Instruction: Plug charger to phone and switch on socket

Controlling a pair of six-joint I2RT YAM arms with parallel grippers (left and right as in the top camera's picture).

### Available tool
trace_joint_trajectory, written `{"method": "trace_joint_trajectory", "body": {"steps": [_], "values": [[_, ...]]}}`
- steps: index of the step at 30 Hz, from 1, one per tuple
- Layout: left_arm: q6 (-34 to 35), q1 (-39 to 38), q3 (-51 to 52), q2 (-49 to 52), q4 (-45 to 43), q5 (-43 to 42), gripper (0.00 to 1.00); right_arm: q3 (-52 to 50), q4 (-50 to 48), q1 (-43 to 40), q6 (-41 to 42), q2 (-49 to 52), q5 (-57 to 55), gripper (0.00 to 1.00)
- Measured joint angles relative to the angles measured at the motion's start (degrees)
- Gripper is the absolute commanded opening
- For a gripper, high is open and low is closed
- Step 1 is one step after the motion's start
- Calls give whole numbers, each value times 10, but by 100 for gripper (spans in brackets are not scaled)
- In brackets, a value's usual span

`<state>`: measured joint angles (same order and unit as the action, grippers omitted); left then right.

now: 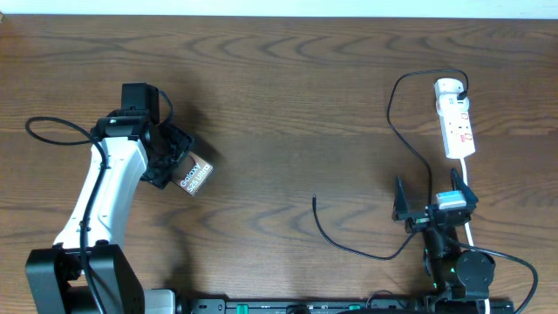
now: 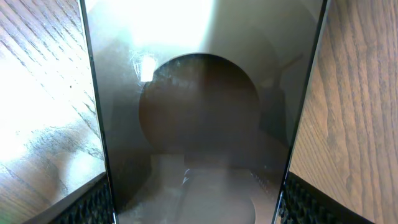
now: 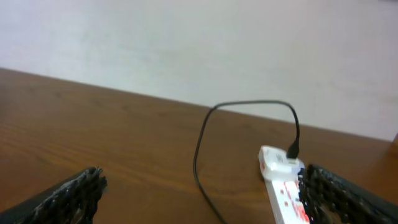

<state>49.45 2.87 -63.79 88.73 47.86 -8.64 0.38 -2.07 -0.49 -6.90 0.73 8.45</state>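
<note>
I logged a dark brown wood-grain table (image 1: 288, 113) across the whole overhead view, bright glare on its boards in the left wrist view. Past its far edge I saw a plain pale wall (image 3: 186, 43).

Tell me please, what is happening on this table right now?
The left gripper is closed on the phone and holds it at the left side of the table. The right gripper is open and empty, near the socket. The charger runs from the socket's adapter end, but its free tip lies on the wood, not in the phone.
</note>
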Motion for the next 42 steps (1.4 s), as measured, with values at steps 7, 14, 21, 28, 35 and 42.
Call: {"method": "trace_joint_trajectory", "body": {"steps": [7,14,21,28,35,42], "values": [[0,0,0,0,-5,0,7,3,22,0,15,2,39,99],[0,0,0,0,-32,-22,7,135,112,0,14,118,49,99],[1,0,0,0,-49,-47,7,370,205,0,1,372,78,99],[40,0,0,0,-48,-52,7,657,350,0,-3,675,228,99],[122,0,0,0,-48,-54,7,854,459,17,-5,888,398,99],[157,0,0,0,-48,-58,7,888,353,66,-5,1010,628,99]]}}
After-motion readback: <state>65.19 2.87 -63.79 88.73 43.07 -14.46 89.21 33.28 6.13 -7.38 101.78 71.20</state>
